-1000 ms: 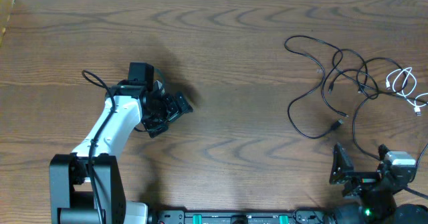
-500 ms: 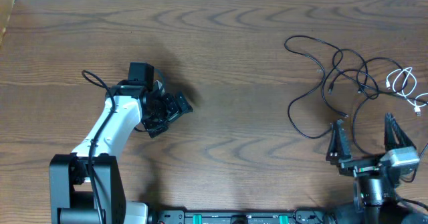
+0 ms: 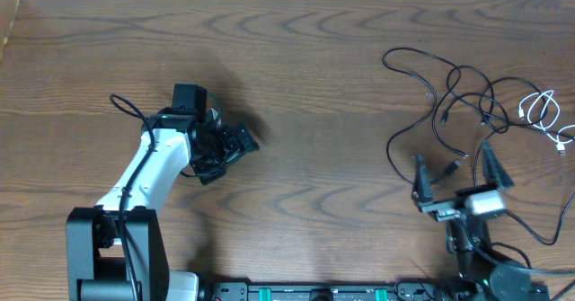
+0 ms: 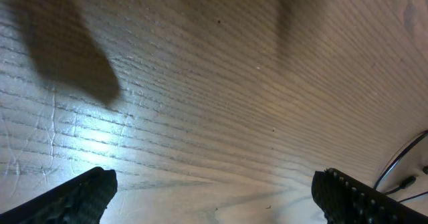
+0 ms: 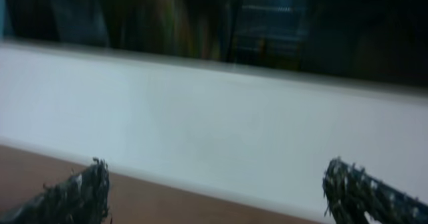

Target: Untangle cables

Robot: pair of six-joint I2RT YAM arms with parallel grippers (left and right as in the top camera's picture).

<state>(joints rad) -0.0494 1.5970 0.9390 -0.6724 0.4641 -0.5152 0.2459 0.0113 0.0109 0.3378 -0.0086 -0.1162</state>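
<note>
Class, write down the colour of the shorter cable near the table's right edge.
White. The shorter cable shows best in the overhead view.

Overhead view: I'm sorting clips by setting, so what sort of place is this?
Probably a robotics test bench: a left arm and a right arm stand at the near edge of a wooden table, where thin black cables and a white cable lie tangled.

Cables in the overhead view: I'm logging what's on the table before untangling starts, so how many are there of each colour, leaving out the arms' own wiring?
Long thin black cables with small plugs: at least 2
Shorter thin white cable, looped near the right edge: 1
Total: at least 3
</note>
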